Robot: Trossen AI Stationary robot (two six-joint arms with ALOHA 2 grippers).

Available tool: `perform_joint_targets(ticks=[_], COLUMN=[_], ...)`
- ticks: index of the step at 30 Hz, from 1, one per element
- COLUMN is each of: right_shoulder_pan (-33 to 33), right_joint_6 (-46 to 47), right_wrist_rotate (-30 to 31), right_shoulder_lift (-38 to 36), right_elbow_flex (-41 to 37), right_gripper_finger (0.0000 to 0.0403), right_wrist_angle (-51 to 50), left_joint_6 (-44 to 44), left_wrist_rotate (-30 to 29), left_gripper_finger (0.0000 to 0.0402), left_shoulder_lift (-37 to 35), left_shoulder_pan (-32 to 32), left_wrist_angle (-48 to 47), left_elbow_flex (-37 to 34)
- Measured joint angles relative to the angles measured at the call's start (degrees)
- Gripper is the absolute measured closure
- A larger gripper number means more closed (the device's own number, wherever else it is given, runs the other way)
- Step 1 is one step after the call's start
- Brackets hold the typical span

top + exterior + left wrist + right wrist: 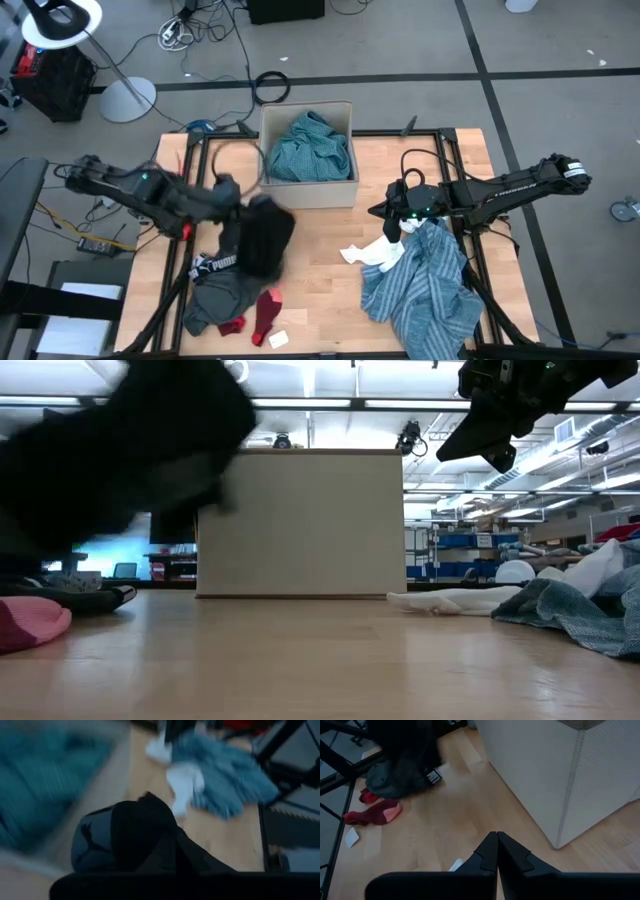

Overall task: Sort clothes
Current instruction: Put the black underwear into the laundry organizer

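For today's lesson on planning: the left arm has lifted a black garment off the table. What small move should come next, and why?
Probably carry it a little further toward the tan fabric box. The left tool is shut on the black fabric garment, which hangs clear of the wooden table but short of the box, where a teal garment already lies. The right tool waits shut and empty.

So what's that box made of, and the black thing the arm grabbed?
The box looks like woven fabric: flat, stiff, matte pale walls with straight edges and a stitched corner seam, though there could be stiff board inside. The black garment seems to be soft cloth, since it droops and folds limply from the left pincer, which is shut on it.
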Motion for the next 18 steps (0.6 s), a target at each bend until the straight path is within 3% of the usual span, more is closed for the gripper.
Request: perform_joint_targets(ticks=[7,12,18], right_shoulder_pan=[0.0,-0.1,-0.1], right_joint_6=[-0.1,-1.0,-1.4], right_wrist_rotate=[0.0,0.0,0.0], right_shoulder_lift=[0.0,0.0,0.0], right_elbow_flex=[0.0,0.0,0.0], right_gripper_finger=[0.0398,0.0398,0.0395], right_wrist_angle=[0.3,0.7,0.8], left_joint_6=[21.4,36.5,41.1], left_wrist_rotate=[-5.6,-6.0,-4.7], left_gripper_finger=[0.0401,0.0401,0.0401], left_shoulder_lift=[5.4,10.8,18.2], left_shoulder_pan=[10.0,19.5,29.8], left_wrist_angle=[9.8,20.4,24.5], left_elbow_flex=[13.0,22.2,30.7])
